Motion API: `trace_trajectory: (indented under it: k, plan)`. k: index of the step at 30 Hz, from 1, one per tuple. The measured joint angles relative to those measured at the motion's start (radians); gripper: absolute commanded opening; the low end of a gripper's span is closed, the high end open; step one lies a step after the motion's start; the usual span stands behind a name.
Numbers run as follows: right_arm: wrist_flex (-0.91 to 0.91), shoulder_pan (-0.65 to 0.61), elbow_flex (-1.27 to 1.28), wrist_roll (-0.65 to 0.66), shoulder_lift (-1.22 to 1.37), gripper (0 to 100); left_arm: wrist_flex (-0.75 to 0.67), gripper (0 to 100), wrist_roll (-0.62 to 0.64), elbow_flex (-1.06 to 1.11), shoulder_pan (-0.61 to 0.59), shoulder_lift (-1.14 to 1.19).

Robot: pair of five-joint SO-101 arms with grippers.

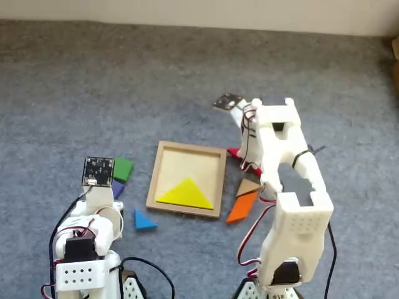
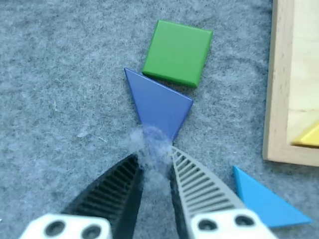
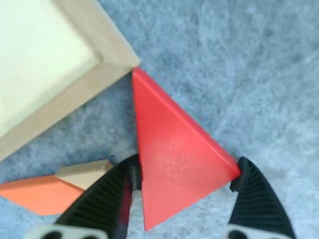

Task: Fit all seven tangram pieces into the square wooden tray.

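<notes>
My right gripper (image 3: 187,168) pinches the red triangle (image 3: 169,144) beside a corner of the tray (image 3: 75,84). My left gripper (image 2: 153,154), narrowly parted, sits at one tip of the dark blue triangle (image 2: 159,107), toward the near edge of the carpet (image 1: 187,68).

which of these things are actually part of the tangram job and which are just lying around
Part of the job: wooden tray, yellow triangle already in it, green square, dark blue triangle, light blue triangle, red triangle, orange piece, tan piece.

Just lying about: grey carpet, tuft of fluff at the dark blue triangle's tip.
</notes>
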Motion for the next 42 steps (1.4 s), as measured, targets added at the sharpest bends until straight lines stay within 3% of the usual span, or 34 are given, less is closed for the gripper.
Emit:
trace_trajectory:
  k: [10, 13, 30, 36, 42]
  plan:
    - [0.153, 0.000, 0.000, 0.000, -0.184, 20.6, 0.000, 8, 0.000, 0.000, 0.000, 0.000]
    - [0.184, -0.015, 0.000, -0.054, -0.253, 20.6, 0.000, 8, 0.000, 0.000, 0.000, 0.000]
    - [0.204, -0.428, 0.000, -0.784, -0.370, 20.3, 0.000, 8, 0.000, 0.000, 0.000, 0.000]
    - [0.203, -0.486, 0.000, -0.953, -0.354, 20.5, 0.000, 8, 0.000, 0.000, 0.000, 0.000]
    - [0.160, -0.505, 0.000, -1.115, -0.178, 20.6, 0.000, 8, 0.000, 0.000, 0.000, 0.000]
